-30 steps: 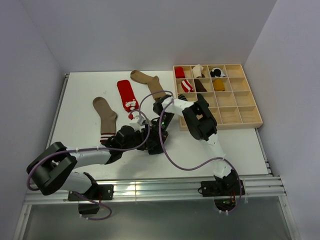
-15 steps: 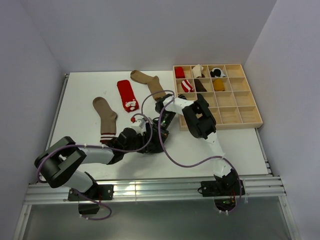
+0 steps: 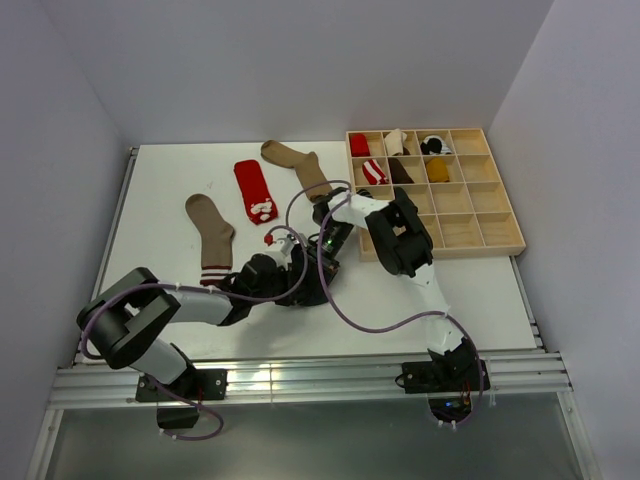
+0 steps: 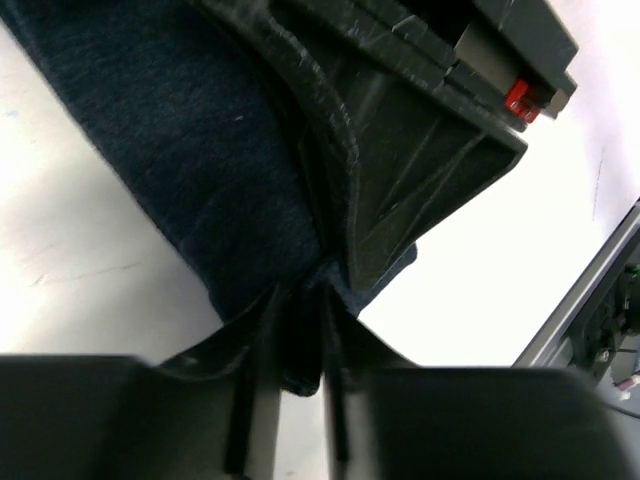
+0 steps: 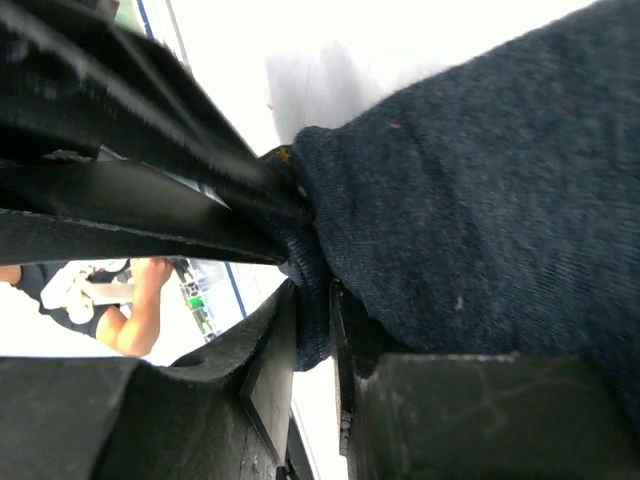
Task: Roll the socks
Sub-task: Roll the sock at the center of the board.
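- Tabletop (image 3: 470,295): white, flat and smooth. Bare ground is seen on the near side of the work, and between the work and the tray.
- Wooden tray (image 3: 470,251): set at the right, divided into compartments, with rolled socks in several of the far ones. It lies close beside the right arm's elbow, so room on that side is judged tight.
- Navy sock (image 4: 200,150): laid flat on the tabletop near the middle, under both wrists, and almost wholly hidden in the top view.
  - In the left wrist view its body runs away from the fingers, up and to the left.
  - The lie of its long axis on the tabletop cannot be fixed from above.
- Tan sock with striped cuff (image 3: 211,232), red sock (image 3: 254,190) and brown sock (image 3: 298,165): spread flat on the far left half, apart from one another and untouched. The tan sock's cuff lies nearest the left forearm.
- Left tool (image 4: 302,310): jaws drawn narrow, with a fold of the navy sock's edge pinched between them.
- Right tool (image 5: 313,310): jaws nearly closed on a bunched lip of the same sock.
- Deciding relation: the two tools meet nose to nose at one edge of the navy sock, and neither is nearer. The fabric is judged to need turning over from this pinched edge towards its free body.
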Controlling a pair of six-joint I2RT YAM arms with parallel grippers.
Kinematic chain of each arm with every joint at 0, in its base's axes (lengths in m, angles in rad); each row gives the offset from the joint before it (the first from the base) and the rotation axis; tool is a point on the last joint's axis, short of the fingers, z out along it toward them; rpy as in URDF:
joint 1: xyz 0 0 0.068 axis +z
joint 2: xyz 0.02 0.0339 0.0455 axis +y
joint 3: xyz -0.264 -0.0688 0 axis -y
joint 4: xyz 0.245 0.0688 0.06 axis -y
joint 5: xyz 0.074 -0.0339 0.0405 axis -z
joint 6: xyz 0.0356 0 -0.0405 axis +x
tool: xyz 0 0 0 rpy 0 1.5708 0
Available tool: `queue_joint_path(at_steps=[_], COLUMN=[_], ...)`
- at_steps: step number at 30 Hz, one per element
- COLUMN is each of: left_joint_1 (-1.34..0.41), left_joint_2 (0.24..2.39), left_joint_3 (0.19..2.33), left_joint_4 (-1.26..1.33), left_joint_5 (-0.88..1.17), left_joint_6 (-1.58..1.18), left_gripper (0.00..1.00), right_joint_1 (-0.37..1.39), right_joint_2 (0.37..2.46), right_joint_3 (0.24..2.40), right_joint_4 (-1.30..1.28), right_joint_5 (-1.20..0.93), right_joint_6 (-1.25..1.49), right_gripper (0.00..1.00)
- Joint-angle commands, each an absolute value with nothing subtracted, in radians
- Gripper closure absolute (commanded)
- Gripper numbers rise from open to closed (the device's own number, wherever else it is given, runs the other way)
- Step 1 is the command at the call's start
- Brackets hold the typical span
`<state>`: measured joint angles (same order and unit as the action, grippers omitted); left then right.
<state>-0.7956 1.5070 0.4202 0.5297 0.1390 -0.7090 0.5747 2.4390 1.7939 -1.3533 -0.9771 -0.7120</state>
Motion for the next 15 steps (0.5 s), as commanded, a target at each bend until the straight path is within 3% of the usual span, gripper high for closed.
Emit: queue_joint_path(at_steps=[1,6,10,15], left_joint_1=[-0.801,-0.802,-0.795,-0.772], left_joint_2=[1.555,1.577,1.595,1.611], left_joint_3=[0.468,0.511,0.52,0.514], left_joint_4=[0.462,0.352,0.317,0.276], left_joint_5=[0.176,0.193,0.251,0.32], left_joint_6=[-0.753,-0.854,-0.945,-1.021], left_gripper=[0.81,0.99,1.0,1.0], right_joint_1=[0.555,0.554,0.546,0.503], right_joint_2=[2.395,2.312,2.212,2.123], right_joint_3=[1.781,1.707,1.646,1.582], right_joint_4=[-1.267,-1.145,-1.046,-0.933], right_joint_5=[-0.927,-0.865,-0.841,-0.844], right_joint_6=[-0.683,-0.634,-0.6,-0.543], right_gripper=[0.73,0.64,0.55,0.52])
